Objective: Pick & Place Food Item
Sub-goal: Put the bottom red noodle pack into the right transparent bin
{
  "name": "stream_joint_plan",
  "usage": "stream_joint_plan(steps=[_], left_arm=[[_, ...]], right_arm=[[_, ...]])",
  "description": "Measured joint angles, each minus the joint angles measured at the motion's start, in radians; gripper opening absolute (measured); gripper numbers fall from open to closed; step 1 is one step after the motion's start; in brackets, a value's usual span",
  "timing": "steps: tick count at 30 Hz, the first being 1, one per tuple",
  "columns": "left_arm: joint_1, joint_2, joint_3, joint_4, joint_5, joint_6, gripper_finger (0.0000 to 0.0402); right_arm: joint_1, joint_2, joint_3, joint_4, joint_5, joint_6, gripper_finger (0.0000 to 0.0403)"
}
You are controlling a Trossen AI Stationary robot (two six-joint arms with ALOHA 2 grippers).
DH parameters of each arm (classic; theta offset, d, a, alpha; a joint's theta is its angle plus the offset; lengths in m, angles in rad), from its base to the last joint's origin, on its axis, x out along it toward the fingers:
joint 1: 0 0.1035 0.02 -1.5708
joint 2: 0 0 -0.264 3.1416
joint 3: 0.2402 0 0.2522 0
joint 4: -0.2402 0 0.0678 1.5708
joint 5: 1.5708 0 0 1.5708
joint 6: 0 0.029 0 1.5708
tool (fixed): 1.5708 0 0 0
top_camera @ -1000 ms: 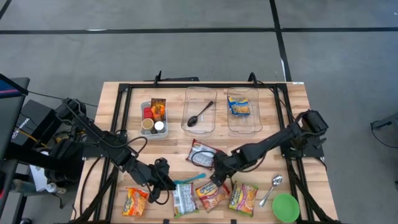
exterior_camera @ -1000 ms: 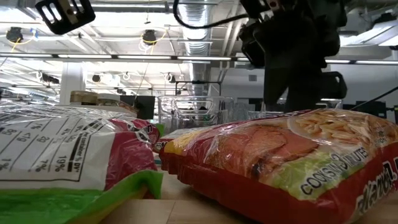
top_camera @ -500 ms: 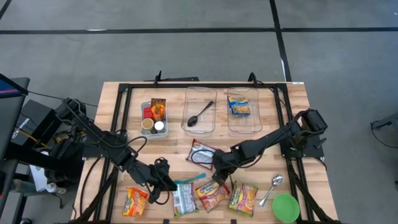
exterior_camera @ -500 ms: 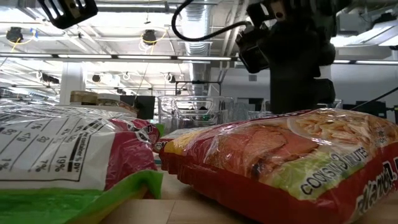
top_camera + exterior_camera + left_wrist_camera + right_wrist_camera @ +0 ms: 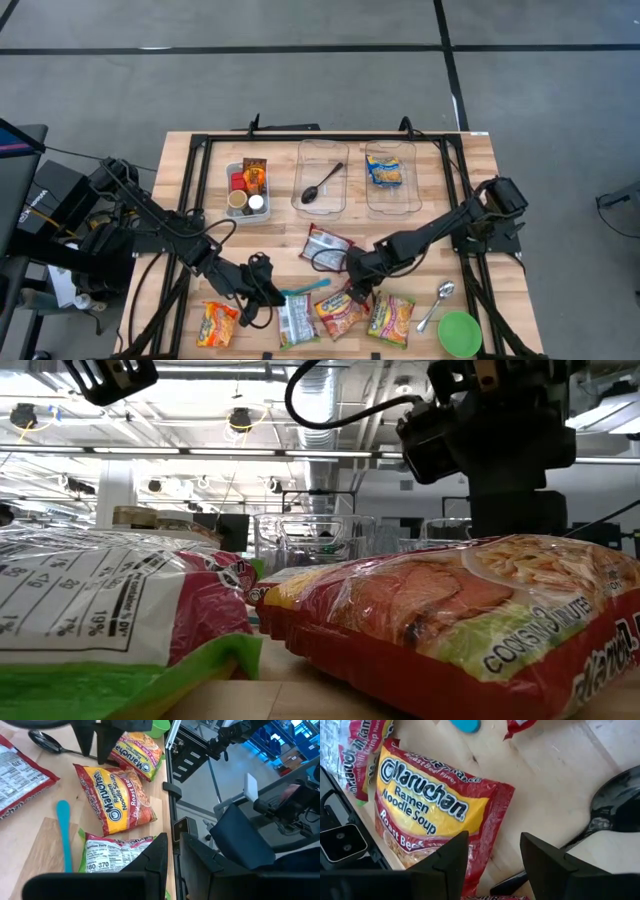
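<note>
Several ramen packets lie flat along the table's near edge. My right gripper (image 5: 356, 291) hangs open, pointing steeply down, over the far end of the Maruchan roast beef packet (image 5: 422, 812), also seen in the high view (image 5: 340, 313). In the right wrist view (image 5: 492, 865), one finger stands over the packet's corner and the other over bare wood by a black spoon (image 5: 612, 812). My left gripper (image 5: 267, 289) is shut and holds nothing, hovering beside a blue spoon (image 5: 305, 287). Its closed fingers (image 5: 172, 865) show over a green-edged packet (image 5: 117, 855). My right gripper stands with its fingers (image 5: 451, 857) right above the roast beef packet's corner (image 5: 490, 805), coming from above. I cannot tell whether a fingertip touches the wrapper.
At the far side stand two clear bins, one holding a black spoon (image 5: 322, 183) and one a ramen packet (image 5: 385, 170), beside a small condiment tray (image 5: 248, 190). A red-and-white packet (image 5: 325, 245), a metal spoon (image 5: 437, 304) and a green bowl (image 5: 459, 333) lie nearby.
My right gripper has drifted a little toward the table's near edge and lower, onto the far end of the roast beef packet, rolling slightly as it went. The packets and spoons lie where they were.
</note>
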Motion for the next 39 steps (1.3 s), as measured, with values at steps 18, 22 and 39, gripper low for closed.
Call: stream_joint_plan(steps=[18,22,39], left_arm=[[0.000,0.000,0.000,0.028,-0.048,0.000,0.0044],[0.000,0.000,0.000,0.029,-0.049,0.000,0.0044],[0.000,0.000,0.000,0.042,-0.048,0.000,0.0044]], right_arm=[[0.015,-0.215,0.014,-0.146,0.139,-0.064,0.0173],[-0.022,-0.217,-0.013,-0.110,0.122,-0.096,0.0173],[-0.111,-0.217,-0.297,0.413,-0.079,-0.096,0.0173]])
